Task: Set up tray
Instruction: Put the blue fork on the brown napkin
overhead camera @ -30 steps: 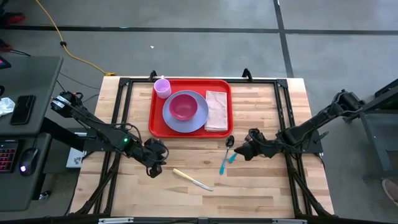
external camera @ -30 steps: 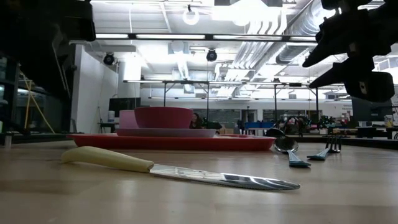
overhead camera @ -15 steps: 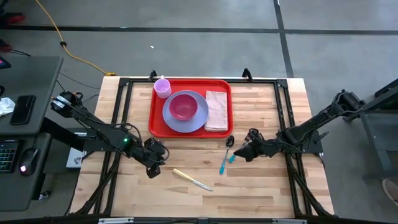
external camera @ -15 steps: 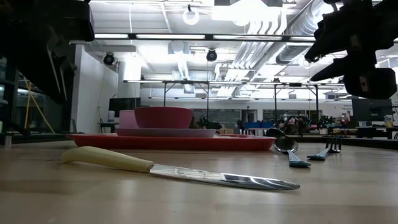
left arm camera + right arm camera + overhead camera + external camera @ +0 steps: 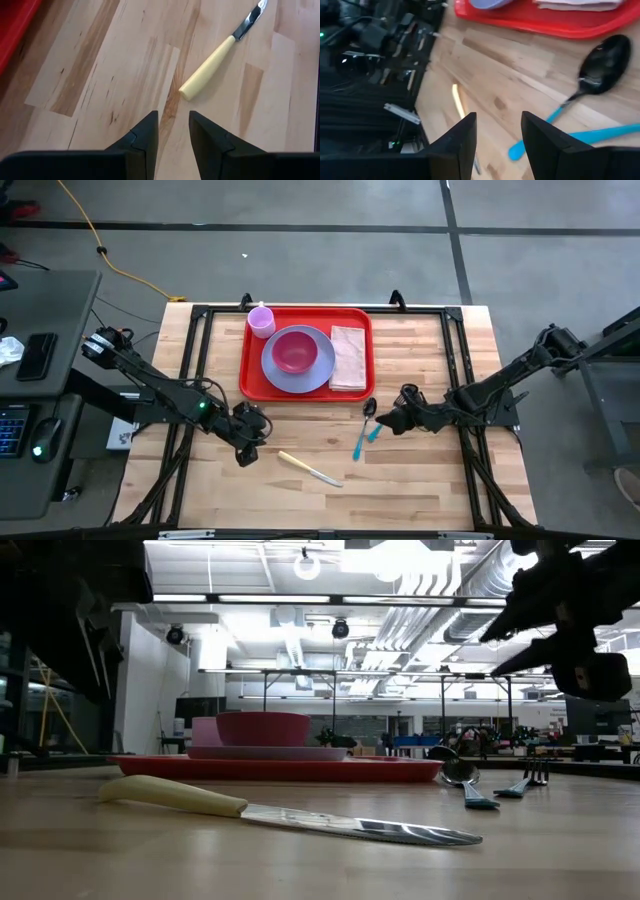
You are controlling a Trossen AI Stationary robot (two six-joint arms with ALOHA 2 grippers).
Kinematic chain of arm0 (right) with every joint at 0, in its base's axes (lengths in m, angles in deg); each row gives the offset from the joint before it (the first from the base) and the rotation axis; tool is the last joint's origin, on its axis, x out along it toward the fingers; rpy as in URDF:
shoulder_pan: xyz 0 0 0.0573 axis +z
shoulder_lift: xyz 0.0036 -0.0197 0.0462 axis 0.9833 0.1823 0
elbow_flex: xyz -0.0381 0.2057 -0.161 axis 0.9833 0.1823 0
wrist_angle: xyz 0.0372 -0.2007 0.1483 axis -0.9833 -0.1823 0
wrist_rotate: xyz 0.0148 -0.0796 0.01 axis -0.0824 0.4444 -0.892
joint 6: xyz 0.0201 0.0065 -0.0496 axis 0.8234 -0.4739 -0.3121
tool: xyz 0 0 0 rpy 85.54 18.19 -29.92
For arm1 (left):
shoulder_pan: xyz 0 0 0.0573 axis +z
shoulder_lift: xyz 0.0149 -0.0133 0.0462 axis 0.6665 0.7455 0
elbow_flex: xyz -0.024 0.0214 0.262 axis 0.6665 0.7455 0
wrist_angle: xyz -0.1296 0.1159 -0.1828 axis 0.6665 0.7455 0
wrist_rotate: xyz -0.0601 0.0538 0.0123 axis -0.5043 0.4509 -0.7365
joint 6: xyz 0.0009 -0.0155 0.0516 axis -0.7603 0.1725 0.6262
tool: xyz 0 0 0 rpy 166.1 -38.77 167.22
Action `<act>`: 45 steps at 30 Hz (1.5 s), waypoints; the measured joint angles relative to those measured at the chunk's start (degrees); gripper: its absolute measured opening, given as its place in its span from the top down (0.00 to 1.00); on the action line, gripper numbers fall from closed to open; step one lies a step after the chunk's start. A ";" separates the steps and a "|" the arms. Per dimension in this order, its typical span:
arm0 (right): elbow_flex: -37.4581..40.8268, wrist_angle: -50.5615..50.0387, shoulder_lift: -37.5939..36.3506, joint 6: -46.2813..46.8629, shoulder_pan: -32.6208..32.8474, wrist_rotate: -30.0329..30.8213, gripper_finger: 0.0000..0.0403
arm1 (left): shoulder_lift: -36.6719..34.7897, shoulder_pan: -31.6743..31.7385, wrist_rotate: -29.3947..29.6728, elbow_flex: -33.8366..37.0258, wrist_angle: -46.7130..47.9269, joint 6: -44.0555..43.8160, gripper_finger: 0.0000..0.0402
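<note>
1. The large flat red plastic rectangular tray (image 5: 305, 352) is seen at the far middle of the pale wooden slatted worktop (image 5: 420, 480). It already carries a round lavender plate (image 5: 297, 361) with a magenta bowl (image 5: 293, 352) on it, a small lavender cup (image 5: 261, 320) at its far left corner, and a folded beige napkin (image 5: 348, 358) on its right side.
2. Three pieces of cutlery lie off the tray, on the near side of it: a spoon with a dark bowl and turquoise handle (image 5: 366, 424), a turquoise-handled fork (image 5: 374, 433) just to its right, and a cream-handled steel knife (image 5: 309, 468) nearer and to the left.
3. The right gripper (image 5: 386, 421) is held above the worktop just right of the spoon and fork, its fingers spread and holding nothing. The spoon's long axis runs near to far, bowl towards the tray.
4. The left gripper (image 5: 245, 455) is held near the tray's near left corner, fingers spread with a narrow gap and empty. The knife lies just to its right, handle end towards the gripper and blade pointing away to the near right.
5. The right arm is judged the nearer one for the spoon and fork, the left arm for the knife.
</note>
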 joint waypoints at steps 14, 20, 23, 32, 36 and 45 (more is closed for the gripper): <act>-11.80 -26.19 0.29 12.15 0.05 -3.31 0.67 | 0.00 0.00 -0.74 0.00 1.00 0.00 0.66; -22.95 -46.15 5.83 20.76 -0.71 -10.84 0.67 | 0.00 0.00 -0.66 -0.02 0.87 0.95 0.66; -28.19 -55.04 10.45 24.86 -1.77 -16.26 0.67 | 0.00 0.02 -0.37 -0.02 0.87 1.42 0.66; -37.05 -59.41 21.85 30.22 -7.21 -22.56 0.67 | 0.00 0.02 1.07 -0.02 0.85 1.98 0.66; -36.89 -59.59 25.27 31.92 -10.08 -26.87 0.67 | 0.00 0.01 0.96 -0.02 0.93 2.12 0.66; -36.87 -61.54 26.67 34.21 -16.04 -32.35 0.67 | -0.15 0.02 1.01 -0.02 1.34 2.58 0.66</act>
